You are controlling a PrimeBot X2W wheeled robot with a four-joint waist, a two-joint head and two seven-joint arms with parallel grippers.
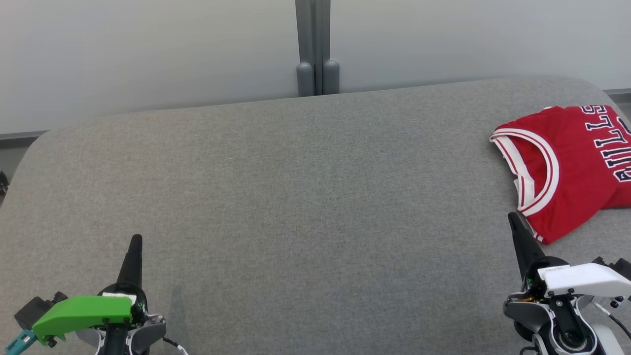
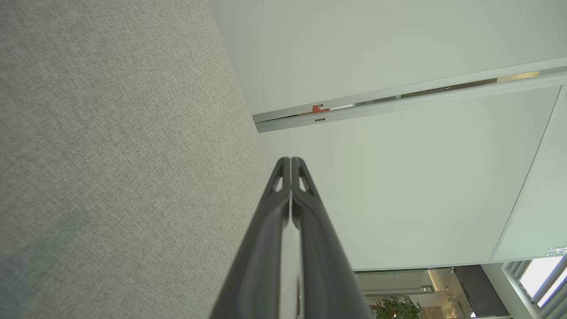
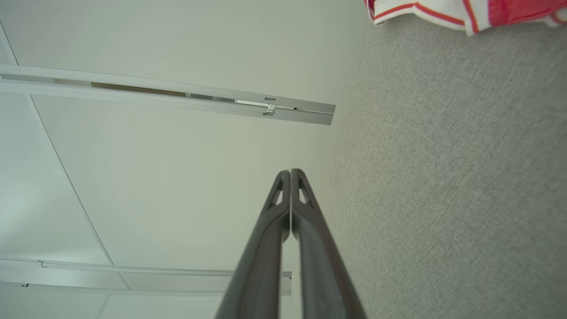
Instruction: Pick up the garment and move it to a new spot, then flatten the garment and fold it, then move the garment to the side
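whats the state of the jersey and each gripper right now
red jersey: looks folded, lying at the right end of the grey table, not held
left gripper: shut, empty, far from the jersey
right gripper: shut, empty, tip close by the jersey's near edge

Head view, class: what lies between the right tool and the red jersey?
Nothing but a bare strip of the grey fabric surface: the shut right tool sits apart from the red jersey. The right wrist view shows that too.
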